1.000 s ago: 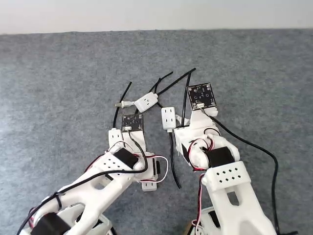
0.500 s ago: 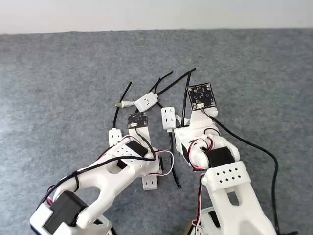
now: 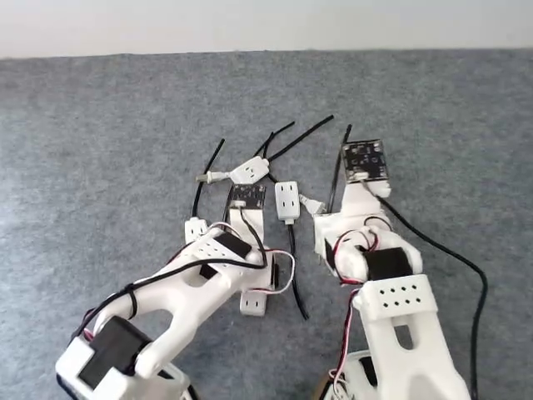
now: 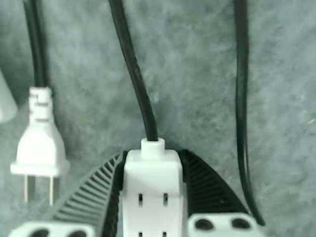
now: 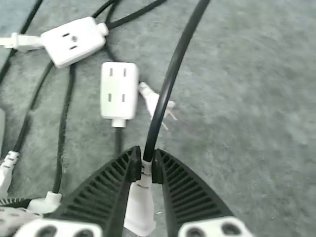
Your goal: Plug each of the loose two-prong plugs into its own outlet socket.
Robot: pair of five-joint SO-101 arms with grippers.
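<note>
- Left end effector [image 4: 150,165] is clamped on a white outlet socket [image 4: 152,182]; a loose two-prong plug [image 4: 39,148] is laid just beside it.
- Right end effector [image 5: 143,165] is closed on a second plug [image 5: 139,210] at its cord end.
- Seen from above, a free socket [image 3: 286,201] is found between the arms on the grey desk [image 3: 100,150], with a third socket [image 3: 250,172] at its 10 o'clock.

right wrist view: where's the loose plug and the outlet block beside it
loose plug [image 5: 152,100], right wrist view, its white body
outlet block [image 5: 119,91], right wrist view, its slotted face
</note>
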